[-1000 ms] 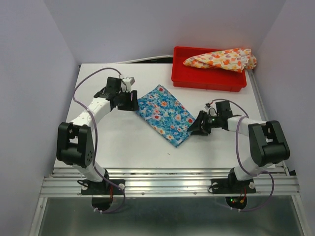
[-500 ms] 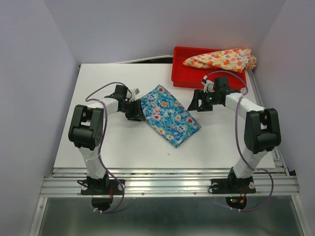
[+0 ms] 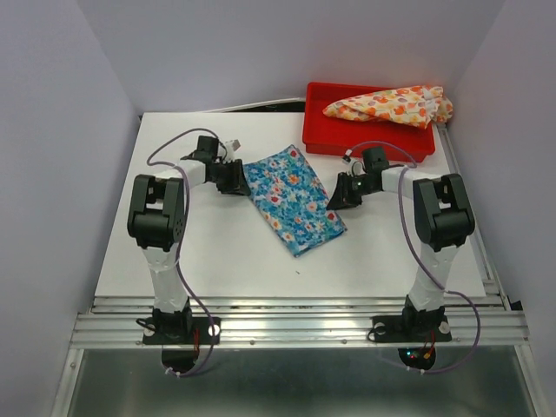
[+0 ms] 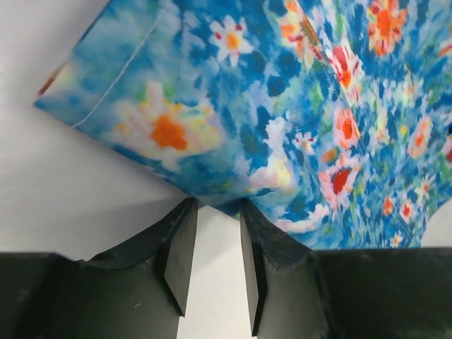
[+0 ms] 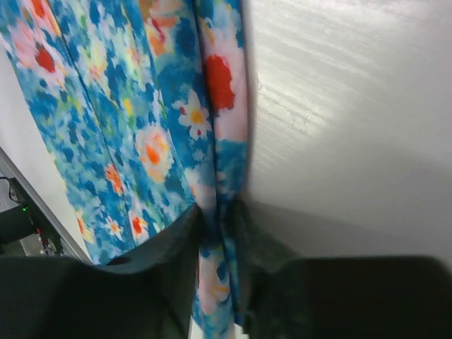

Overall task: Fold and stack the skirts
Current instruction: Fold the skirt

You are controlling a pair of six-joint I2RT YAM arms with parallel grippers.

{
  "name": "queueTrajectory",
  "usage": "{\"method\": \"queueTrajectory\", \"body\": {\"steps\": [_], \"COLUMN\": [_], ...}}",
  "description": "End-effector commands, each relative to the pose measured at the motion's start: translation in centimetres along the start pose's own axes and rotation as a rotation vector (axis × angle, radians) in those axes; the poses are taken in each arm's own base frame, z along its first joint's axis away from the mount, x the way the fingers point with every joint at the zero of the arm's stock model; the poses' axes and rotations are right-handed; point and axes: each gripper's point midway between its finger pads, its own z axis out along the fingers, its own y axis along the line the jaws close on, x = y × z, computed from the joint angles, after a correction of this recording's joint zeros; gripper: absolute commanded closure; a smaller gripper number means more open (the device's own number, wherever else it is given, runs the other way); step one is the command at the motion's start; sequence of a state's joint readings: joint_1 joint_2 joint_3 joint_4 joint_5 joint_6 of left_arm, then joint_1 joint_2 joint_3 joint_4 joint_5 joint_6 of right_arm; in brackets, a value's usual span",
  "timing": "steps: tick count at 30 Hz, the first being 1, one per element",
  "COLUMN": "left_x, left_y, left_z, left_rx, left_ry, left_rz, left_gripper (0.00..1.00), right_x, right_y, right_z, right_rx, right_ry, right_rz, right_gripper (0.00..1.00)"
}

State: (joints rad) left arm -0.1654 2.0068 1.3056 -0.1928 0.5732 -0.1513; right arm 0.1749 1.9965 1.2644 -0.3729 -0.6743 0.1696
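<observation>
We have the blue skirt (image 3: 294, 198) lying flat on the desk (image 3: 208, 252), stretched between our two tools and, by the look of its narrow shape, already folded at least once. The left tool (image 4: 217, 206) sits low at the skirt's near edge with its jaws part open. A strip of bare desk shows between its fingers, and the hem just meets their tips without being pinched. The right tool (image 5: 217, 233) is at the opposite edge, where a fold of cloth runs between its fingers and is pressed from both sides, so we read it as gripping the skirt. Taking opposite edges makes sense to us, since the panel can then be held taut for a lift or another fold. The cream-yellow skirt (image 3: 389, 104) lies beyond the right tool, bunched in the red tray (image 3: 365, 146), well apart from both tools and apparently not yet folded. We judge most of the task remains.
</observation>
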Motion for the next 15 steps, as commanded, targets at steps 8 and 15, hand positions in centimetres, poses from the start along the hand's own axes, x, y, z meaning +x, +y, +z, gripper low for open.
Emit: {"method": "queueTrajectory", "body": {"steps": [8,15], "left_x": [-6.9,3.0], "left_y": [0.8,-8.6], "left_z": [-10.8,-13.1], "left_rx": [-0.286,-0.289], "left_ry": [-0.224,-0.198], "left_rz": [0.591,1.265], "left_gripper": [0.13,0.04], "right_x": [8.7,8.4], "right_y": [4.9,5.6], "right_z": [2.4,2.4], "right_rx": [-0.175,-0.203], "right_ry": [0.146,0.132], "right_rz": [0.293,0.373], "right_gripper": [0.99,0.99]}}
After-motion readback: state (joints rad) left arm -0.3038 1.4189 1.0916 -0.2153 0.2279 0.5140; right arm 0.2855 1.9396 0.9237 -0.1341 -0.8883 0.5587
